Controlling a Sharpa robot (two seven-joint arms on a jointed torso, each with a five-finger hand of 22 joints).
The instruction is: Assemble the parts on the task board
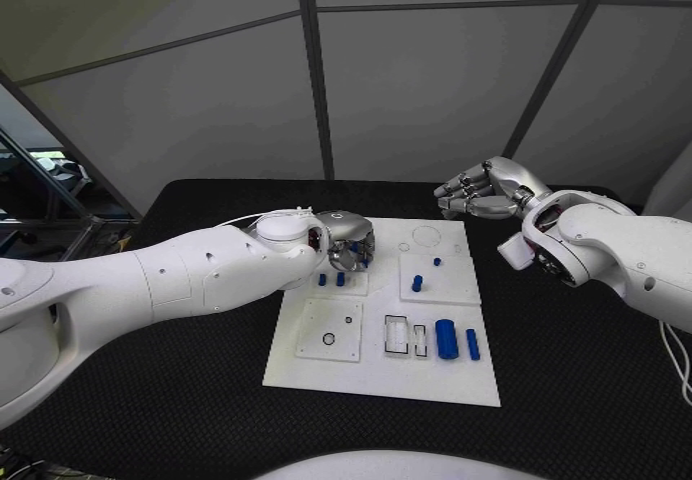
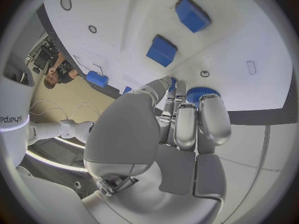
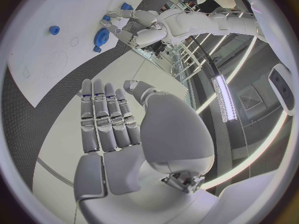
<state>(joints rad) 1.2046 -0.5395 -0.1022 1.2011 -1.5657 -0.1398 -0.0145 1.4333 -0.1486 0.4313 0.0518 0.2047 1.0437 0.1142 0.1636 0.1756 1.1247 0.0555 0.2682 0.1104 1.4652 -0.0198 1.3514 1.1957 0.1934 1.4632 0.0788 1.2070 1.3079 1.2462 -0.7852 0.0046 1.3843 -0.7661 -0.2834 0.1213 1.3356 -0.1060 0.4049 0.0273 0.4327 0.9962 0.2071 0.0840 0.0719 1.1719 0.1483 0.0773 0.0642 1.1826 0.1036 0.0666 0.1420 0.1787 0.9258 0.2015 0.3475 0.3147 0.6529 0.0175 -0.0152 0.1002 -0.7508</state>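
Observation:
The white task board lies mid-table. My left hand hovers over its back left part and pinches a small blue piece at its fingertips, with a blue ribbed round part behind its fingers; the same round part is seen from the right wrist view. Two small blue blocks stand just in front of that hand, also seen as blocks in the left wrist view. My right hand floats beyond the board's back right corner, fingers straight and empty.
A blue peg and a smaller blue piece stand on the board's right half. A blue cylinder and a blue bar lie near its front right. Black table surrounds the board.

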